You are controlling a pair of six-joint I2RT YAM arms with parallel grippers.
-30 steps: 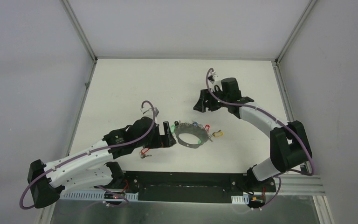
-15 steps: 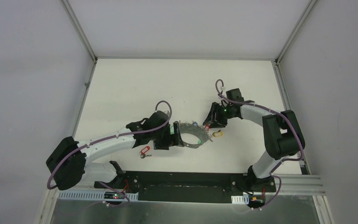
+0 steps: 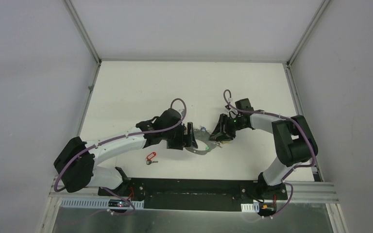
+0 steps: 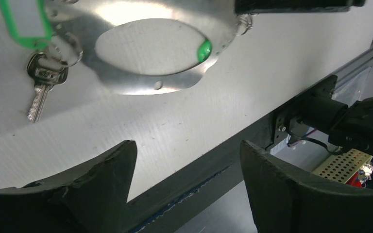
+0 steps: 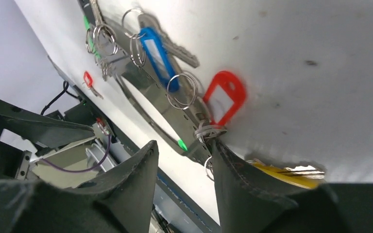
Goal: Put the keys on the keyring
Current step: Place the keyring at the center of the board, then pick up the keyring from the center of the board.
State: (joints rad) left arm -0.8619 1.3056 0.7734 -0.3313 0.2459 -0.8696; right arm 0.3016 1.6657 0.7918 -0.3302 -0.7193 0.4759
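Keyring (image 3: 200,150) lies flat at the table's (image 3: 126,87) centre in the top view, long axis running left to right. It looks thin, stiff, light and slick, so its bare rim seems the place to pinch. Left gripper (image 4: 187,145), spread wide and empty, hangs just beside it; right gripper (image 5: 182,145) straddles the rim, whether it clamps I cannot tell. One red key (image 3: 150,157) lies loose, lower left.
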